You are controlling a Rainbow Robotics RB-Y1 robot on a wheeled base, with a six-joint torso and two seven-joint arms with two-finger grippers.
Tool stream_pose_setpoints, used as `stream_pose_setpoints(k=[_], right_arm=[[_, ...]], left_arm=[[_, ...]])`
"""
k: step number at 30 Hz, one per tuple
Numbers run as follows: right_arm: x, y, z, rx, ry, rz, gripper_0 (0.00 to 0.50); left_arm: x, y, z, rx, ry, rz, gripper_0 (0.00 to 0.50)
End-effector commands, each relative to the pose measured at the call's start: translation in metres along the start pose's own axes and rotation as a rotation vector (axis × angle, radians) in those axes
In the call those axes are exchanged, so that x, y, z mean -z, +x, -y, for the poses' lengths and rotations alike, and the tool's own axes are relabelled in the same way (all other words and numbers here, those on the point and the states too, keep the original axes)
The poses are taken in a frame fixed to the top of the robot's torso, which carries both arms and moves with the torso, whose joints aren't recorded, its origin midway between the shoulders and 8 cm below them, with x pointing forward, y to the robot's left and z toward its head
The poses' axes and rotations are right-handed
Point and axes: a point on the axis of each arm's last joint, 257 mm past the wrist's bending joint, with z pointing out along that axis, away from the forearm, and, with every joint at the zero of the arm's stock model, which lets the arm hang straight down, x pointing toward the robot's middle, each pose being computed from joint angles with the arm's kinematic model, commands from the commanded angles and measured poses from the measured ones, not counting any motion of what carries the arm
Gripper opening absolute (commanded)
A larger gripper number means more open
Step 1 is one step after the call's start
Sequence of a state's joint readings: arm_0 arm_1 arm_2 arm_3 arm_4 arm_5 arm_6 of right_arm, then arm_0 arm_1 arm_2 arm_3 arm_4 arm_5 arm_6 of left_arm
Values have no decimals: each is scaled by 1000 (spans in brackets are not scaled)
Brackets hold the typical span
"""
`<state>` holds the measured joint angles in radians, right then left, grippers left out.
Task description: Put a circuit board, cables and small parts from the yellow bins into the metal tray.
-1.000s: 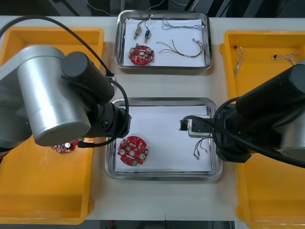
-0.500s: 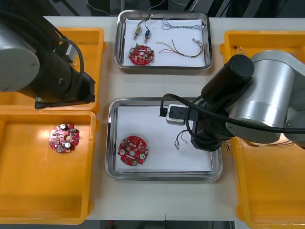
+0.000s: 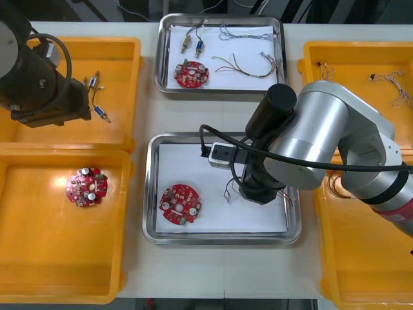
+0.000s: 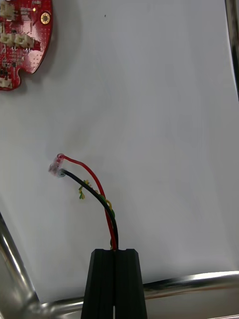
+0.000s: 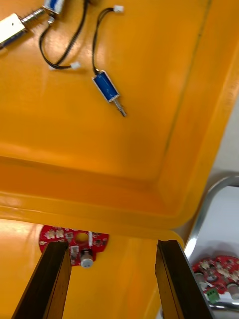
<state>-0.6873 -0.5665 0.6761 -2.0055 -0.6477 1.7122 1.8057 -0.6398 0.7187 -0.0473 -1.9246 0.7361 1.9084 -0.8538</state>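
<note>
Near left yellow bin: one round red circuit board. Metal tray, white inside, table centre: second circuit board at its left. Right claw above the tray's right half, pinched tight on a red and black cable, free end pointing toward that board. Far left yellow bin: small metal parts. Left claw above it, fingers spread, holding nothing.

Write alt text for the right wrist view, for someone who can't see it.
The right gripper, shut on a red and black cable, holds it over the white inside of the tray. A red circuit board lies farther off in it.
</note>
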Motion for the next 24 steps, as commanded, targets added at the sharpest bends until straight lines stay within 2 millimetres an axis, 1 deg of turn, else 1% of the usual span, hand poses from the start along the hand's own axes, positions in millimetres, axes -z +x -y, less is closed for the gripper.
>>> stream_pose_setpoints(k=[1,4,7,10,11,12,13,14,17,18,19,20,21,22,24], right_arm=[[-9,-12,-18,30,11,4,0],[-19,-9,-25,38,22,1,0],[-24,-8,-29,33,20,11,0],[-32,-4,-38,26,5,19,0],[-33,-3,-38,24,4,19,0],[-35,-3,-40,20,0,25,0],[-35,-3,-40,20,0,25,0],[-37,-2,-42,18,-1,26,0],[-37,-2,-43,20,0,26,3],[-38,-2,-43,21,1,25,43],[-37,-2,-43,23,3,26,65],[-37,-3,-42,27,9,29,182],[-36,-5,-42,28,12,32,321],[-36,-5,-41,34,18,30,500],[-35,-6,-41,36,24,33,500]], left_arm=[[6,-30,-31,-28,-56,53,500],[4,-41,-30,5,-51,47,500],[2,-48,-27,25,-43,50,500],[-1,-62,-22,51,-35,69,500],[-2,-64,-22,56,-34,71,500],[-3,-70,-19,67,-28,79,500],[-3,-70,-19,67,-28,79,500],[-6,-77,-16,82,-22,86,500],[-11,-85,-12,105,-7,87,500],[-12,-89,-10,114,-2,90,500],[-13,-90,-9,117,2,89,500],[-16,-92,-5,128,12,84,500],[-17,-93,-5,134,13,81,500],[-19,-94,-2,141,18,75,500],[-23,-95,2,156,28,62,500]])
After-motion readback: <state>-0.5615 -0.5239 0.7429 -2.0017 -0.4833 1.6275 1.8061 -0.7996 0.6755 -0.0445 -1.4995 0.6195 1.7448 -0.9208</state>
